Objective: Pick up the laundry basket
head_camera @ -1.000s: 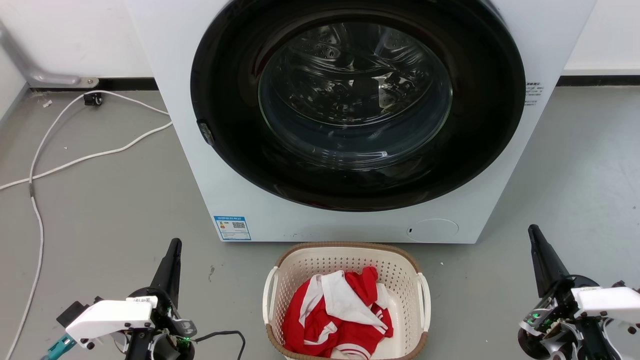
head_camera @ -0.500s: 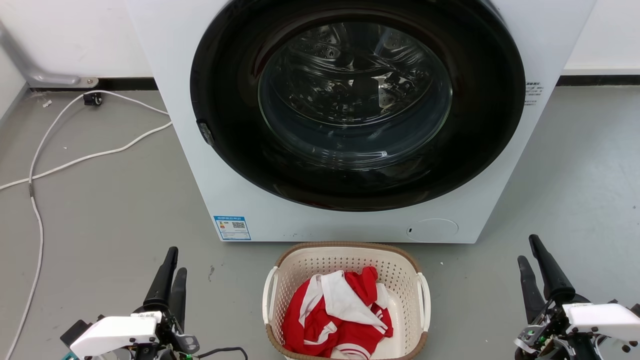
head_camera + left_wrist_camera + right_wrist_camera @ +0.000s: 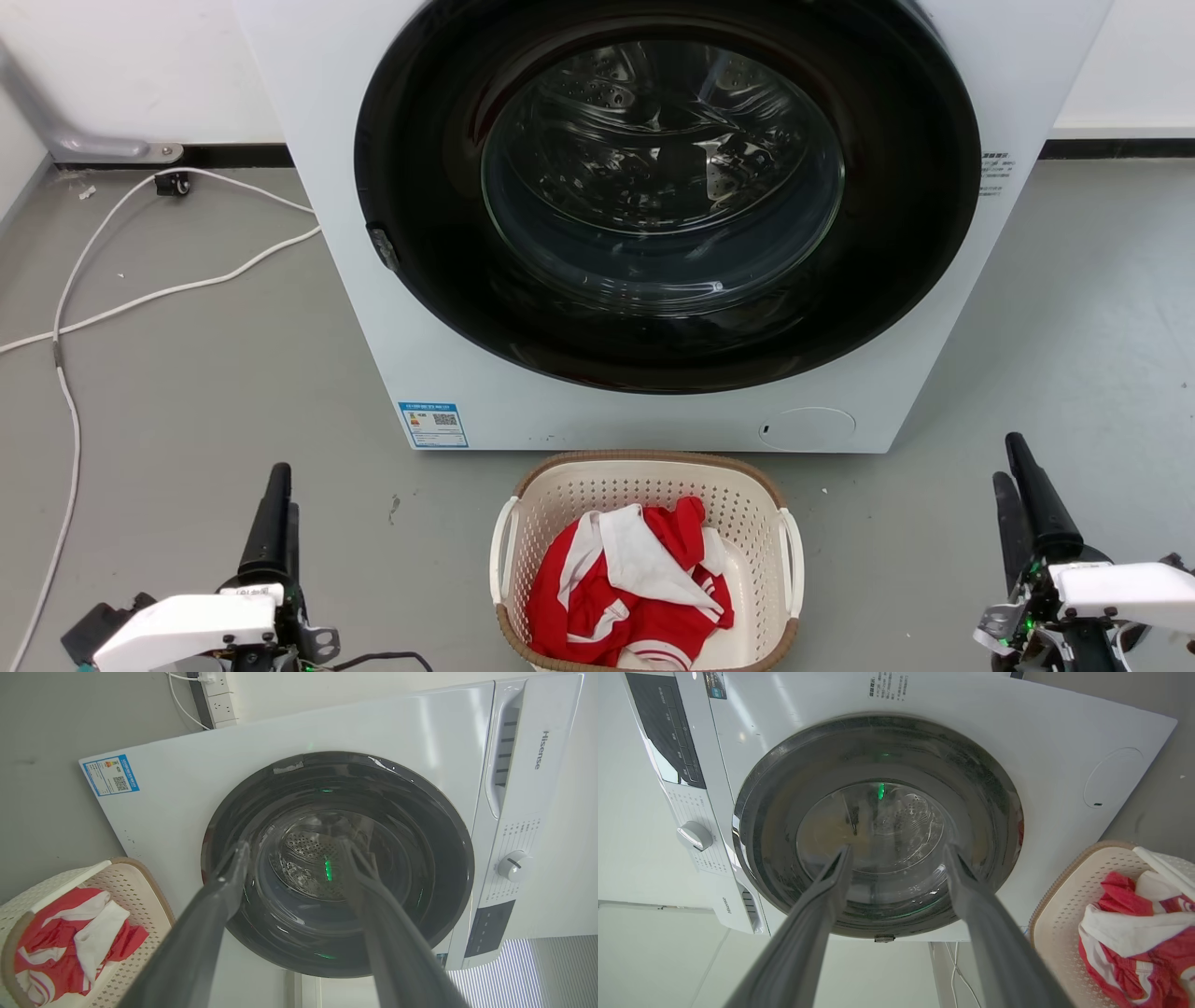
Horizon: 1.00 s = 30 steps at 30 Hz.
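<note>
In the last second both arms have drawn down and back. My left end effector has slid outward, away from the basket, and my right end effector has sunk lower. Both are released, fingers apart in the wrist views, grasping nothing. The basket sits on the floor just before the washer, between the arms and well apart from each, with red-and-white clothes inside. I judge this is setup only: neither handle is reached and no lift has begun.
</note>
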Motion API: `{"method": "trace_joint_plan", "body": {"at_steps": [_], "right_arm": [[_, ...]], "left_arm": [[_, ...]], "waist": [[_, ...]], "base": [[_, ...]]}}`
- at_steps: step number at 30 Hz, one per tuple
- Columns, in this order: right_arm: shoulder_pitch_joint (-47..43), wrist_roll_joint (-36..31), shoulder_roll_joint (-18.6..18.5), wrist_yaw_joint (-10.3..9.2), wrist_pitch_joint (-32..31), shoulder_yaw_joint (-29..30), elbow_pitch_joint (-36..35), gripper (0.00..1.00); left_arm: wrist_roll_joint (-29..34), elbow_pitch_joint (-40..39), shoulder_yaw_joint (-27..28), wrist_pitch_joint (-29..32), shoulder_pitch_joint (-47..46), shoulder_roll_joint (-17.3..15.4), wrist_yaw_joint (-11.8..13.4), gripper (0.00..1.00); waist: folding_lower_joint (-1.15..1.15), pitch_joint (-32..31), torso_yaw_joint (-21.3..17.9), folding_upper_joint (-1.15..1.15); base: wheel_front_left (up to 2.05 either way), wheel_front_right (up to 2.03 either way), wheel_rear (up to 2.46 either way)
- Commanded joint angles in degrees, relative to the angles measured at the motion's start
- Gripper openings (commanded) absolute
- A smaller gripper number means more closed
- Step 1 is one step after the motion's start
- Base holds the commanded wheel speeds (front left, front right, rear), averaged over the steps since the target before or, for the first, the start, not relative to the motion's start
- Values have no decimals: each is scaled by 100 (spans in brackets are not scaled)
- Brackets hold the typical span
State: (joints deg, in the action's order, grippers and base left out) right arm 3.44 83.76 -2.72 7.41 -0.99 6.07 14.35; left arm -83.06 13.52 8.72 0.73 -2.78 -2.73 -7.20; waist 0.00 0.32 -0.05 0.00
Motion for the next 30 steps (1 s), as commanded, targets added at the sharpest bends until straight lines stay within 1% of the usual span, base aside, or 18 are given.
{"method": "trace_joint_plan", "body": {"at_steps": [1, 4, 9, 11, 12, 15, 21, 25, 30], "right_arm": [[90, -183, -18, 9, 60, 34, -127, 100], [113, -470, -18, 9, 130, 72, -181, 100], [142, -1225, -19, 9, 244, 131, -377, 100], [157, -1539, -19, 9, 286, 149, -475, 100], [157, -1539, -19, 9, 286, 149, -475, 100], [169, -1999, -20, 10, 352, 155, -646, 100], [156, -3012, -20, 10, 473, 16, -949, 100], [137, -3627, -20, 10, 549, -65, -1136, 100], [88, -4313, -21, 10, 642, -159, -1291, 100]], "left_arm": [[204, -167, 67, -61, -64, -22, 26, 100], [515, -285, 68, -130, -38, -22, 106, 100], [1099, -666, 86, -242, -11, -23, 209, 100], [1252, -804, 50, -284, 6, -23, 253, 100], [1252, -804, 50, -284, 6, -23, 253, 100], [1538, -963, -3, -348, 55, -23, 307, 100], [2326, -1264, -242, -466, 137, -23, 353, 100], [2771, -1432, -405, -543, 178, -23, 326, 100], [3640, -1601, -632, -631, 192, -23, 411, 100]], "waist": [[0, 2, 1, 0], [0, 5, 1, 0], [0, 20, 0, 0], [0, 24, -2, 0], [0, 24, -2, 0], [0, 29, -4, 0], [0, 35, -7, 0], [0, 40, -8, 0], [0, 49, -13, 0]], "base": [[0, 0, 0], [0, 0, 0], [0, 0, 0], [0, 0, 0], [0, 0, 0], [0, 0, 0], [0, 0, 0], [0, 0, 0], [0, 0, 0]]}}
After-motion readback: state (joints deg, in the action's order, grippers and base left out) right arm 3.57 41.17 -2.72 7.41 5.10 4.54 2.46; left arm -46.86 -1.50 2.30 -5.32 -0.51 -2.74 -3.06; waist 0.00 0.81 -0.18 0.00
